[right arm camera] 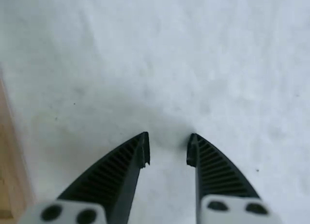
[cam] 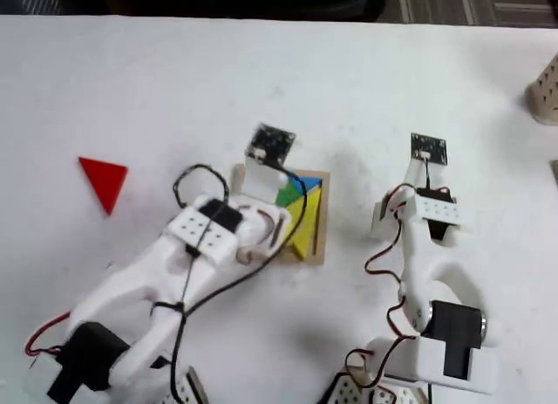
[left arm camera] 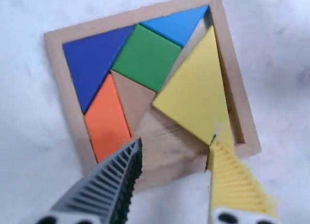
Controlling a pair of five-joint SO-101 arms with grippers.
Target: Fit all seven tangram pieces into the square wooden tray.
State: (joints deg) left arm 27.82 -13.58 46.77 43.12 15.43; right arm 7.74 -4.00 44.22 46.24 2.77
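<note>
Wooden and square, the tray [cam: 324,225] sits mid-table in the high view, half hidden under my left arm [cam: 174,273]. From there I make out only slivers of blue, green and yellow inside it. That view alone gives me the red triangle [cam: 105,181], lying flat on the white table [cam: 261,72] well apart from the tray, out at its 9 o'clock. Its long edge faces 8 o'clock and one tip points to 6.

My left wrist view opens the tray up. A dark blue triangle [left arm camera: 89,64], a green square [left arm camera: 147,54], a light blue piece [left arm camera: 177,23] and an orange piece [left arm camera: 106,120] lie flat and edge to edge. The yellow triangle [left arm camera: 196,93] lies beside them. Its long edge runs alongside the rim on the tray's 3 o'clock side, slightly askew, and its square corner points toward the middle. Bare wood shows between orange and yellow.

My left gripper [left arm camera: 175,141] hangs over the tray's 6 o'clock rim, released, jaws spread. One fingertip is right at the yellow triangle's corner, and only bare wood lies between the jaws.

My right arm [cam: 427,247] stands at the tray's 3 o'clock. Its wrist view shows the right gripper [right arm camera: 167,149] parted over bare table, grasping nothing, with a strip of the tray's wood at the frame's edge.
</note>
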